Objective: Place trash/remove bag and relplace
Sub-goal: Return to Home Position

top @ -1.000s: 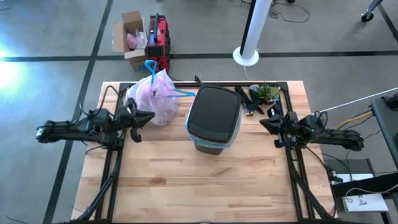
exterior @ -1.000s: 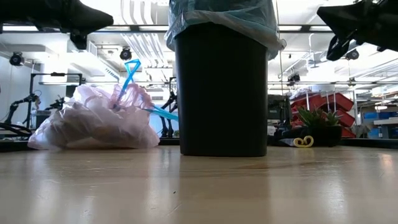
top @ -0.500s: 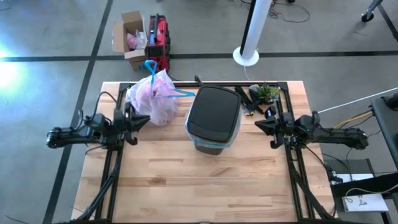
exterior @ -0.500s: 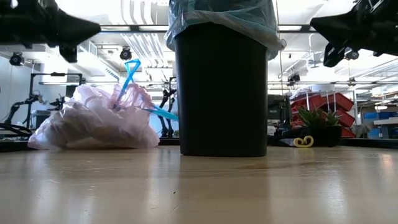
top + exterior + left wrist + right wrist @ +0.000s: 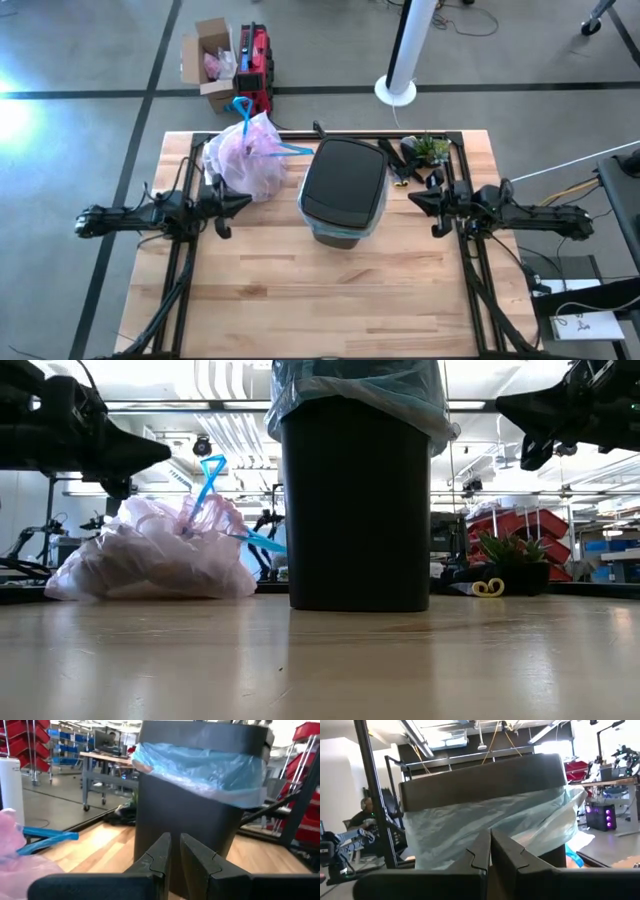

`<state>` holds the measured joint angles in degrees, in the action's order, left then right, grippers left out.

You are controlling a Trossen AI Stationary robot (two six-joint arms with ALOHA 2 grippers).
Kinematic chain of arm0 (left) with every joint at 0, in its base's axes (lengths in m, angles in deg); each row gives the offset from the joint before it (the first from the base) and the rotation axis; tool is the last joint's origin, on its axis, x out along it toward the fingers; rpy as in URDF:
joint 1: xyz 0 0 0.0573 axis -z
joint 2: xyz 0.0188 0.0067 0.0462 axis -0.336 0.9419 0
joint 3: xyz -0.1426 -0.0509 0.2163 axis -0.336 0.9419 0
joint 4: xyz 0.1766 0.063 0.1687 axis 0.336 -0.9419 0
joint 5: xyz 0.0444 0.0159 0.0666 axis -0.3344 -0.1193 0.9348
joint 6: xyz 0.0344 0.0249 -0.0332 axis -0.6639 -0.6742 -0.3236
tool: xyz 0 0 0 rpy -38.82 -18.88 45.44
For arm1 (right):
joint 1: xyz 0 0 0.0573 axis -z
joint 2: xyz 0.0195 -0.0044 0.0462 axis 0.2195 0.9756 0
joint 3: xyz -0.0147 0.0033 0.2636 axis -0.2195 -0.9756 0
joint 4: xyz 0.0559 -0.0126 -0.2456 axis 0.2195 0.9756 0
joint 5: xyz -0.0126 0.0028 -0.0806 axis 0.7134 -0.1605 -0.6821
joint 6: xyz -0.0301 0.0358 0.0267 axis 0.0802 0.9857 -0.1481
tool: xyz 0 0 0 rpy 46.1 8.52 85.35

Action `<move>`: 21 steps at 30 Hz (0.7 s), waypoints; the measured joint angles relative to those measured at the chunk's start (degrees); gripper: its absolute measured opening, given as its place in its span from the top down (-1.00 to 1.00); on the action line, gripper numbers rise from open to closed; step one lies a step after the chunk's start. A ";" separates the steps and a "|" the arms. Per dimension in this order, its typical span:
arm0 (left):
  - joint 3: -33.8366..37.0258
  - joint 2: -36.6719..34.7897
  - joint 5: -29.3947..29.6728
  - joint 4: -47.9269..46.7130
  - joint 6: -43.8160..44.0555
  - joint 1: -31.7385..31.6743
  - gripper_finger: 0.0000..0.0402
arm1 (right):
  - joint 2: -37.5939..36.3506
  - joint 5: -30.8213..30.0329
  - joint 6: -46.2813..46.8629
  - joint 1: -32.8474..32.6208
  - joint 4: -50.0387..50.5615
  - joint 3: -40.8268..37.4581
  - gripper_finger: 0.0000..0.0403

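A black bin [image 5: 343,190] stands upright mid-table, lined with a light blue plastic bag [image 5: 200,767] folded over its rim. The tied pinkish-white bag [image 5: 248,160] with its blue drawstring [image 5: 208,475] rests on the table at the far left. No loose trash shows. My left gripper [image 5: 243,203] hovers left of the bin and near the pink bag, fingers together but for a narrow slit [image 5: 175,845]. My right gripper [image 5: 412,198] hovers right of the bin at rim height [image 5: 500,403], shut [image 5: 490,840]. Both point at the bin.
A green plant and black clutter [image 5: 420,155] sit at the far right of the table, with a small yellow item [image 5: 488,588] beside them. Black frame rails [image 5: 180,260] run along both sides. A cardboard box [image 5: 210,55] and a red case stand on the floor beyond the far edge.
My left gripper has come down from above the pink bag to about the bag's top height, shifting slightly toward the near edge and the bin. My right gripper has edged a little toward the bin. The bin and bag have stayed still.
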<state>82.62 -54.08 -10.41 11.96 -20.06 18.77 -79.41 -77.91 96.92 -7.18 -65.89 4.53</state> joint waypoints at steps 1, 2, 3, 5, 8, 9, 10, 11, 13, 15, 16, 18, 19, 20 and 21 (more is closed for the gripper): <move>0.02 0.08 0.00 -0.31 -0.42 0.00 0.86 | 0.00 0.00 -0.01 0.00 0.30 0.00 1.00; 0.02 0.22 0.02 -0.45 -0.78 0.00 0.86 | 0.00 0.00 -0.02 0.00 0.91 0.00 1.00; 0.02 0.40 0.02 -0.44 -1.05 0.00 0.86 | 0.02 -0.19 -0.05 0.00 1.49 0.00 1.00; 0.02 0.50 0.02 -0.75 -1.66 0.00 0.86 | 0.04 -0.51 -0.30 0.00 1.47 0.00 1.00; 0.02 0.65 0.04 -1.36 -1.66 0.00 0.86 | 0.02 -1.02 -0.04 0.00 1.48 0.00 1.00; 0.02 0.76 0.04 -1.36 -1.65 0.00 0.86 | 0.02 -1.81 0.00 0.00 1.81 0.00 1.00; 0.02 0.83 0.04 -1.37 -1.57 0.00 0.86 | 0.02 -2.51 0.07 0.00 2.10 0.00 1.00; 0.02 0.83 0.02 -1.38 -1.46 0.08 0.86 | 0.02 -3.30 0.30 0.00 2.83 0.00 1.00; 0.04 0.81 -0.02 -1.38 -1.44 0.07 0.86 | 0.09 -3.70 0.89 0.00 3.87 0.00 1.00; 0.04 0.81 -0.19 -1.36 -1.42 0.07 0.86 | 0.49 -3.34 1.14 -0.15 3.46 0.00 1.00; 0.04 0.81 -0.32 -1.38 -1.42 0.07 0.86 | 0.65 -3.30 1.16 -0.49 3.48 0.00 1.00; 0.04 0.85 -0.42 -1.40 -1.26 0.07 0.86 | 0.68 -3.28 1.16 -1.56 3.43 0.00 1.00; 0.04 0.85 -0.42 -1.45 -1.25 0.07 0.86 | 0.68 -3.56 1.16 -2.17 3.23 0.00 1.00; 0.04 0.86 -0.44 -1.45 -1.25 0.07 0.86 | 0.68 -4.04 1.14 -2.87 3.15 0.00 1.00; 0.04 0.93 -0.44 -1.47 -1.25 0.07 0.86 | 0.68 -4.76 1.09 -3.65 3.18 -0.02 1.00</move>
<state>82.67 -53.15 -10.85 10.49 -21.30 18.84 -78.73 -82.67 98.01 -10.83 -62.71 4.51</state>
